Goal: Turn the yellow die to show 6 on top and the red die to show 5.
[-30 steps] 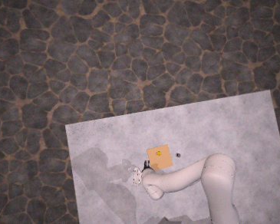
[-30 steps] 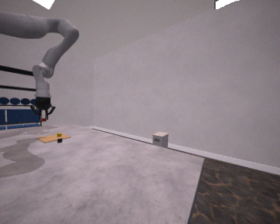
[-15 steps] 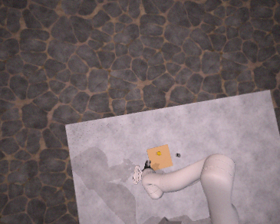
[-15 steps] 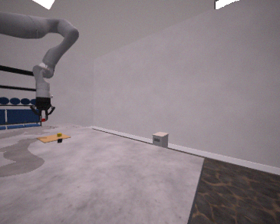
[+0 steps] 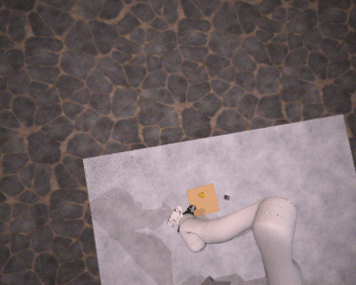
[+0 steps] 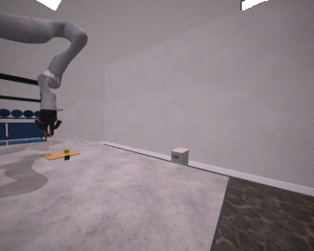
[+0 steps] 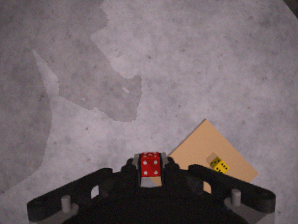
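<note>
Dark stone floor (image 5: 135,73) (image 6: 269,215) surrounds the pale bench (image 5: 300,161) (image 6: 153,202) (image 7: 200,60). In the top view we see the tan mat (image 5: 210,205) (image 6: 54,155) (image 7: 200,140) nearer the bench's upper-left corner than its upper-right. Yellow die (image 5: 202,194) (image 6: 66,151) (image 7: 219,165) sits on it; black die (image 5: 226,197) (image 6: 67,157) is off it, toward the bench's right edge. Gripper (image 5: 190,210) (image 6: 49,135) (image 7: 150,161) jaws pinch the red die (image 6: 47,135) (image 7: 150,166) above the bench, four-pip face toward our wrist view. We can't tell yellow's top number.
</note>
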You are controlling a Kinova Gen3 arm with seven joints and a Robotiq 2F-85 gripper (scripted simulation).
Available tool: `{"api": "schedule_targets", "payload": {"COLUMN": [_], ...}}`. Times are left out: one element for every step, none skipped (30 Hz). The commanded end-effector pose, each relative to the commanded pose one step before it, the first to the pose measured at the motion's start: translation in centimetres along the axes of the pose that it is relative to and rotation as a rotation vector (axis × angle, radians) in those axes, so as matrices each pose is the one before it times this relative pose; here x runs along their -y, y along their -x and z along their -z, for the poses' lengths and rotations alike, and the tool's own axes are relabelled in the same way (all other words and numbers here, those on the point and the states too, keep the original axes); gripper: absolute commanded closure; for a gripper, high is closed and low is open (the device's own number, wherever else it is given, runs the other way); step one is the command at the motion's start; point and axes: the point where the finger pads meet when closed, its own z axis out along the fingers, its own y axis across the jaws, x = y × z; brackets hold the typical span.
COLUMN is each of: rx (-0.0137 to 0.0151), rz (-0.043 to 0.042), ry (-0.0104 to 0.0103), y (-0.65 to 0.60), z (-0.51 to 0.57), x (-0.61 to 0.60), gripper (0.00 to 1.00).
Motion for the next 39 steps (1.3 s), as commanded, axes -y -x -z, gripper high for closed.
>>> {"api": "schedule_targets", "payload": {"rx": [-0.00078, 0.00109, 0.00101, 0.00092, 0.00083, 0.00072, 0.0006, 0.00048, 0.0, 0.0, 0.00035, 0.00022, 0.00009, -0.00004, -0.00017, -0.00029, -0.00041, -0.00052, -0.00062, -0.00072, -0.0008, -0.00086, -0.00092, -0.00097, -0.001, 0.0, 0.0, -0.00102, -0.00103, -0.00103, -0.00102, -0.001, -0.00097, -0.00093, -0.00089, -0.00085, -0.0008, -0.00075, -0.00069], "rz": [-0.07448, -0.04066, -0.04151, -0.04229, -0.04297, -0.04356, -0.04406, -0.04447, 0.0, 0.0, -0.04478, -0.04499, -0.04511, -0.04512, -0.04504, -0.04486, -0.04458, -0.0442, -0.04373, -0.04316, -0.04251, -0.04176, -0.04092, -0.04, -0.039, 0.0, 0.0, -0.03792, -0.03676, -0.03554, -0.03425, -0.0329, -0.0315, -0.03004, -0.02855, -0.02701, -0.02545, -0.02386, -0.02225], "ry": [0.0005, -0.00031, -0.00026, -0.0002, -0.00016, -0.00012, -0.00009, -0.00007, 0.0, 0.0, -0.00006, -0.00006, -0.00007, -0.00009, -0.00012, -0.00017, -0.00022, -0.00028, -0.00034, -0.00042, -0.00049, -0.00057, -0.00065, -0.00073, -0.0008, 0.0, 0.0, -0.00087, -0.00094, -0.001, -0.00105, -0.00109, -0.00112, -0.00114, -0.00115, -0.00114, -0.00113, -0.00111, -0.00108], "y": [-0.233, -0.03, -0.034, -0.038, -0.042, -0.046, -0.051, -0.055, 0.0, 0.0, -0.059, -0.063, -0.066, -0.07, -0.073, -0.075, -0.077, -0.079, -0.081, -0.081, -0.082, -0.081, -0.081, -0.08, -0.078, 0.0, 0.0, -0.076, -0.074, -0.071, -0.068, -0.064, -0.061, -0.057, -0.054, -0.05, -0.046, -0.042, -0.039], "z": [0.007, -0.03, -0.029, -0.028, -0.028, -0.027, -0.026, -0.024, 0.0, 0.0, -0.023, -0.022, -0.02, -0.019, -0.017, -0.016, -0.014, -0.013, -0.011, -0.01, -0.008, -0.007, -0.006, -0.004, -0.003, 0.0, 0.0, -0.002, -0.001, 0.0, 0.001, 0.002, 0.002, 0.003, 0.004, 0.004, 0.004, 0.004, 0.004], "x": [0.098, 0.007, 0.007, 0.008, 0.009, 0.01, 0.012, 0.014, 0.0, 0.0, 0.016, 0.019, 0.022, 0.025, 0.028, 0.032, 0.036, 0.04, 0.044, 0.049, 0.053, 0.056, 0.06, 0.063, 0.067, 0.0, 0.0, 0.069, 0.071, 0.073, 0.074, 0.075, 0.075, 0.075, 0.074, 0.073, 0.071, 0.068, 0.066], "gripper": [0.85, 0.85, 0.85, 0.85, 0.85, 0.85, 0.85, 0.85, 0.85, 0.85, 0.85, 0.85, 0.85, 0.85, 0.85, 0.85, 0.85, 0.85, 0.85, 0.85, 0.85, 0.85, 0.85, 0.85, 0.85, 0.85, 0.85, 0.85, 0.85, 0.85, 0.85, 0.85, 0.85, 0.85, 0.85, 0.85, 0.85, 0.85, 0.85]}}
